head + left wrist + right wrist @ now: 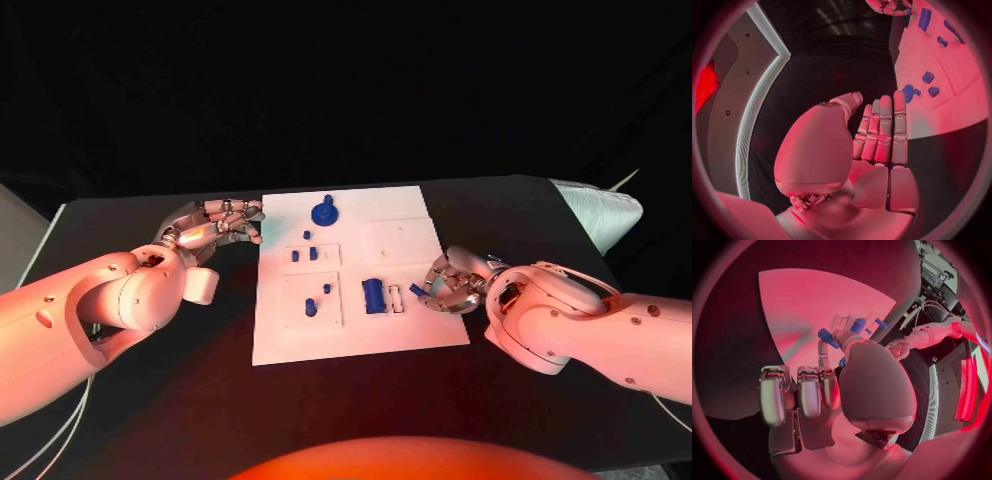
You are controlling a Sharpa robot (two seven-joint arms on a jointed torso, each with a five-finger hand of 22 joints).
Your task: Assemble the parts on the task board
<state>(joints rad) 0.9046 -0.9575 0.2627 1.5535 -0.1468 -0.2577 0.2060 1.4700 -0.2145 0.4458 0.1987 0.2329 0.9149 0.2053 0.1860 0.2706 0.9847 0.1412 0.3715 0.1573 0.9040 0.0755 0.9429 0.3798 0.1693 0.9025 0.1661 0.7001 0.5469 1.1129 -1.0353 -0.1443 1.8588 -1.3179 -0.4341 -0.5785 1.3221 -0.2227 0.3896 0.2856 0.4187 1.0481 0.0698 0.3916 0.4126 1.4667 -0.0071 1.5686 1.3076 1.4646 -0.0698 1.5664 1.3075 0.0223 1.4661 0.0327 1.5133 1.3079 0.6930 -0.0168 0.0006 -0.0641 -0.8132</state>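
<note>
From the head camera, the white board (361, 275) lies in the middle of the black bench (505, 215). A round blue piece (325, 212) sits near the board's far edge, and a blue cylinder (374, 296) lies nearer the middle, with several small blue pegs around it. The left hand (216, 228) hovers over the board's far left corner, fingers loosely apart and holding nothing. The right hand (454, 281) is at the board's right edge, just beside the cylinder, fingers curled in around a small blue part (417, 289); most of that part sticks out from the fingers.

In the left wrist camera, the left hand (876, 135) shows flat, fingers straight and side by side, with nothing in it. The board (942, 75) lies beyond the fingertips, cut off by the circle's rim, with a few blue pegs (927, 77) on it.

In the right wrist camera, the right hand (848, 375) curls over the board (811, 305). Its own palm hides much of the grip, but a blue piece shows at the fingertips. The blue cylinder (827, 337) lies just beyond them.
</note>
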